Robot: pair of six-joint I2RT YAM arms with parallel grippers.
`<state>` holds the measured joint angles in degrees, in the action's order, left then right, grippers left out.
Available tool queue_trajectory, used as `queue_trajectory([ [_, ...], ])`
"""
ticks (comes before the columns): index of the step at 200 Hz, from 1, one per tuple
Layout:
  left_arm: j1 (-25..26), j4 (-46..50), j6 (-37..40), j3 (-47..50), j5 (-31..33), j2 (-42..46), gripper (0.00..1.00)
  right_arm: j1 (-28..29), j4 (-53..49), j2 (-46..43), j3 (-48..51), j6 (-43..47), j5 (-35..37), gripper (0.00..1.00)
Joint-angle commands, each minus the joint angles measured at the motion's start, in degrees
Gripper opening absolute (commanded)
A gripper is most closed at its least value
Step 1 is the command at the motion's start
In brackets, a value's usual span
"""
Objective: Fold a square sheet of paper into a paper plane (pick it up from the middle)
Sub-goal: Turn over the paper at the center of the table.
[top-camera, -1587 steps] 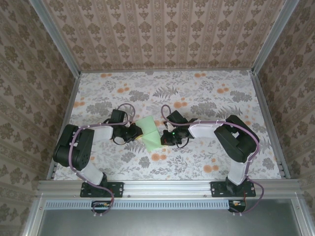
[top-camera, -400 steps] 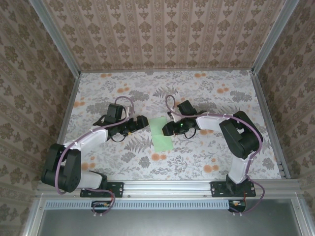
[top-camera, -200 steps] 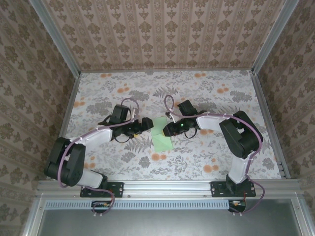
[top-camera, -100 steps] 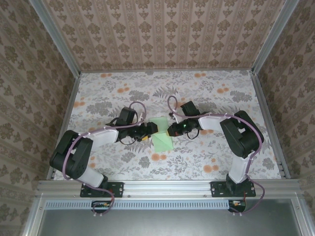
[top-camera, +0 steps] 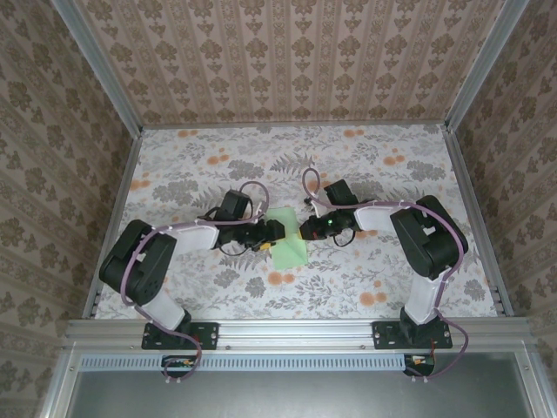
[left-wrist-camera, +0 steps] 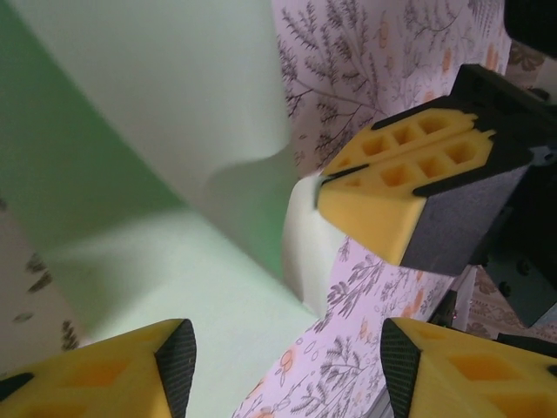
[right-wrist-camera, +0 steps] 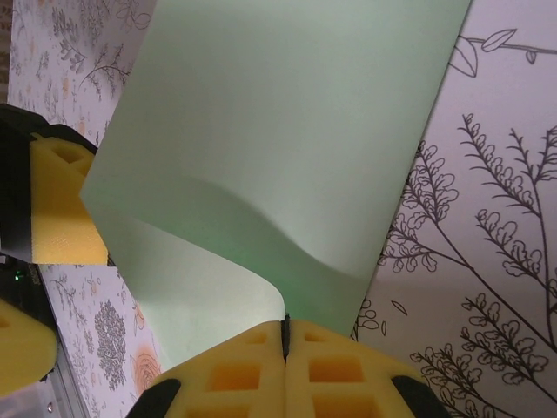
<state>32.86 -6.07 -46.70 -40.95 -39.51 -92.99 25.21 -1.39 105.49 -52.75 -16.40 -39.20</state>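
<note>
Pinching curled thin mint paper [top-camera: 287, 237], your right tool [right-wrist-camera: 285, 329] is clamped; your left tool [left-wrist-camera: 283, 370] hangs half-open above the floral desk [top-camera: 365, 165].

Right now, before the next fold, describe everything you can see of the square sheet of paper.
The square sheet of paper is thin, plain and pale mint green. It lies mid-table on the floral tabletop. The right gripper is shut on one edge, lifting it into a soft curve. The left gripper hangs over the sheet with jaws apart.
</note>
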Motion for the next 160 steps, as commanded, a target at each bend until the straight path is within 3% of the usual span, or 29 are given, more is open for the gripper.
queue_trajectory([
  [1, 0.5, -1.9, 0.8, -2.1, -1.7, -1.9, 0.56, -0.3, 0.9, -1.2, 0.4, -0.4, -0.6, 0.02],
  [49, 1.0, -3.4, 0.0, -3.3, -1.4, -4.6, 0.4, -0.5, 0.3, -1.6, 0.1, -0.8, -1.2, 0.08],
  [69, 1.0, -3.7, 0.0, -3.8, -0.5, -5.5, 0.33, -0.7, -0.9, -3.4, 0.4, -1.6, -0.1, 0.24],
  [123, 1.1, -1.3, 1.5, -5.4, 3.6, -5.6, 0.11, -2.1, -5.9, -15.5, 3.4, -6.4, 13.0, 0.6],
  [160, 1.0, 14.0, 7.9, -9.7, 10.5, 0.1, 0.06, -2.8, -9.0, -25.4, 5.6, -9.7, 22.7, 0.69],
])
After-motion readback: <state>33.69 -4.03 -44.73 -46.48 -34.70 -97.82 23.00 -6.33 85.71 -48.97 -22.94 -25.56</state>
